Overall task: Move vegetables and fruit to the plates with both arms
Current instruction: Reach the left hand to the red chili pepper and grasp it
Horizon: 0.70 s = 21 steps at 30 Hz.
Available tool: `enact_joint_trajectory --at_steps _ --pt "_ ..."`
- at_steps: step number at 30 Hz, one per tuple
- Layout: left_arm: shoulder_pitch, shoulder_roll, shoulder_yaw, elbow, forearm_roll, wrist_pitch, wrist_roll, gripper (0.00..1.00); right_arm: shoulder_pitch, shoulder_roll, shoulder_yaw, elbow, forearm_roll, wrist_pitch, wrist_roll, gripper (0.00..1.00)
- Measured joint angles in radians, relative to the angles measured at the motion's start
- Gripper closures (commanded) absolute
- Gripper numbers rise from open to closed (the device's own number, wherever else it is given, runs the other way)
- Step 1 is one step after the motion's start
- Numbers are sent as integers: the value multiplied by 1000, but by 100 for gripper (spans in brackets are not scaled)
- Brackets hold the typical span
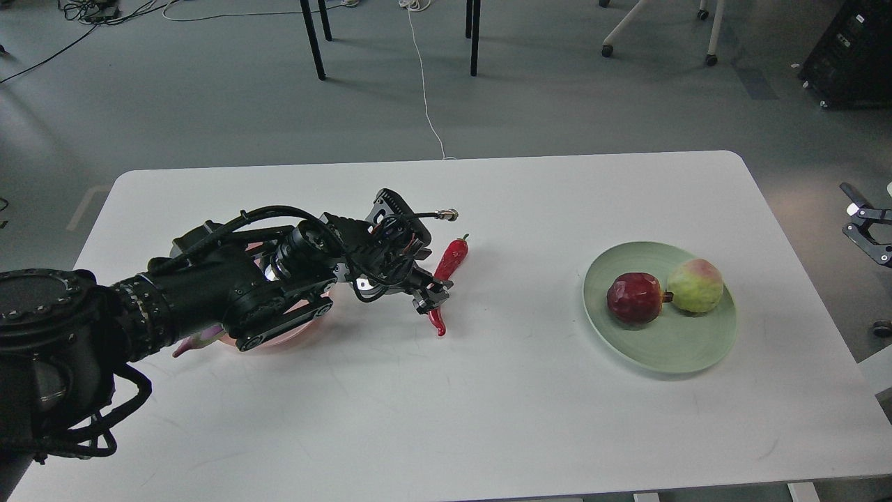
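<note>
The red chili pepper [451,256] lies on the white table [488,404], left of centre. My left gripper [432,296] is low over its lower half, with the fingers on either side; I cannot tell whether they grip it. The pink plate [311,322] is mostly hidden under my left arm. The eggplant's pale tip [189,342] sticks out at the plate's left edge. The mint green plate [669,357] on the right holds the dark red fruit [633,298] and the yellow-green fruit [695,286]. My right gripper [851,209] is open, off the table's right edge.
Table legs [313,42], chair wheels and cables stand on the grey floor beyond the table. A white cable [425,90] runs down to the table's far edge. A black case [850,49] sits at the far right.
</note>
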Motion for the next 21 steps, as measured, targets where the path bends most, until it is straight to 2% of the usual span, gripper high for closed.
enact_joint_trajectory --at_steps 7,21 --pt "7 -7 0 3 2 2 0 37 0 4 3 -2 0 0 0 1" --pt "29 -6 0 3 18 5 -1 66 1 8 7 -4 0 0 0 1"
